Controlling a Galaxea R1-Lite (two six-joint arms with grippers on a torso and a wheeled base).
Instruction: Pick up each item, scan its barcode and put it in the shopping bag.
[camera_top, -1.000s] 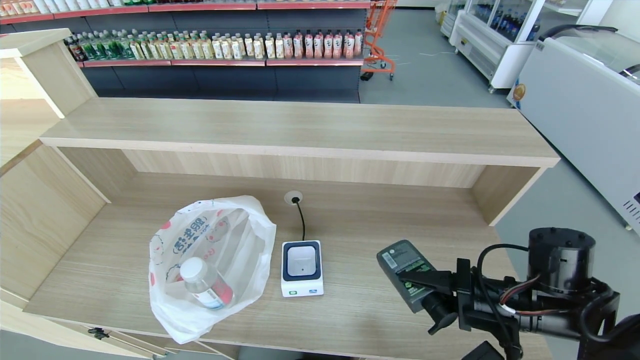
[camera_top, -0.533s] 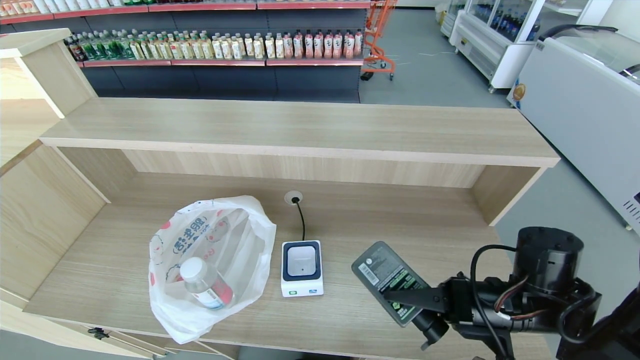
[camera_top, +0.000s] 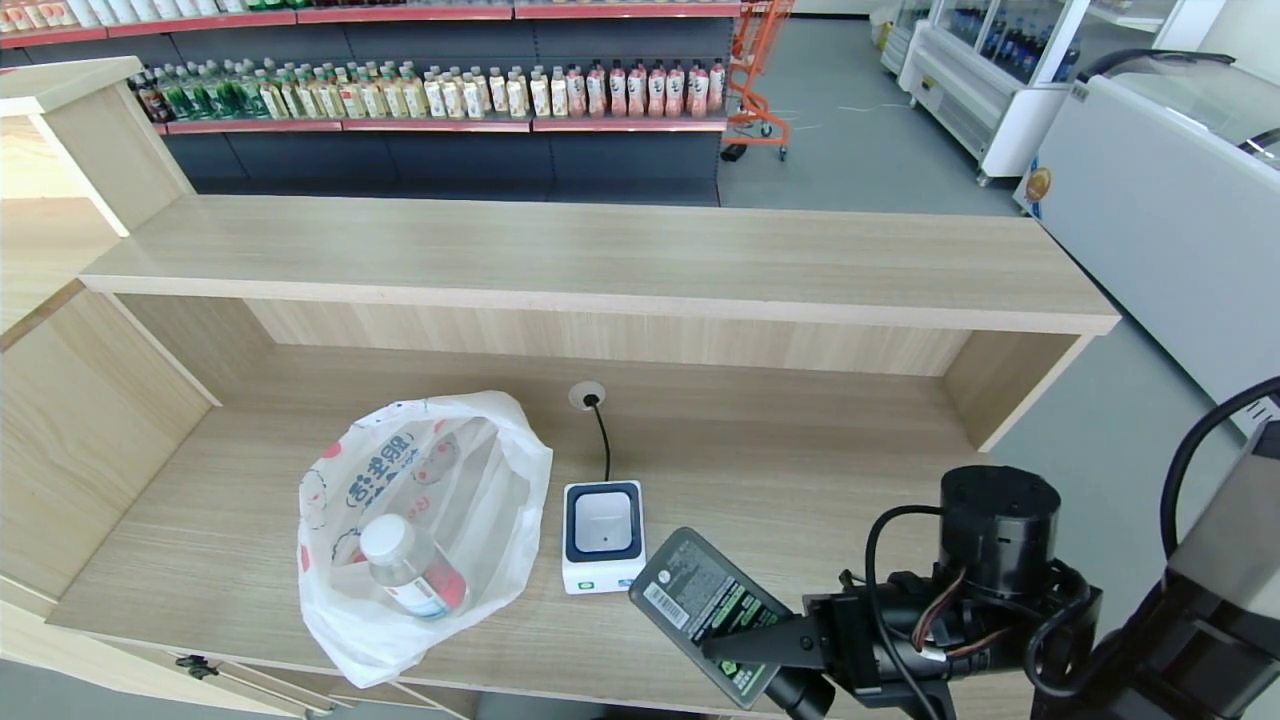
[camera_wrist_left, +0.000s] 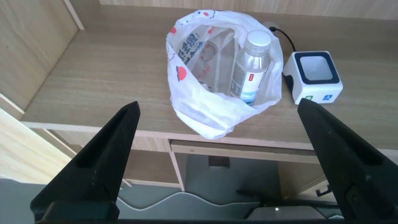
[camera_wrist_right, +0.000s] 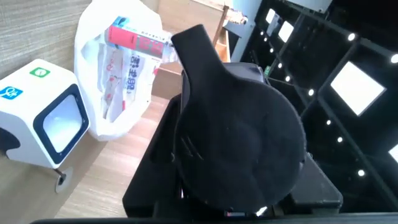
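Wooden checkout counter (camera_top: 850, 470) before us: our right gripper (camera_top: 755, 660) is clamped on a dark packet (camera_top: 700, 600), barcode up, with the scanner (camera_top: 603, 535) just beyond the packet's tip. Our left gripper (camera_wrist_left: 217, 115) hangs spread wide above the shopping bag (camera_wrist_left: 199, 109), bottle (camera_wrist_left: 252, 59) inside.

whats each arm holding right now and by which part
The right end effector grips the dark flat packet at the end opposite its barcode. The left end effector is open and holds nothing.
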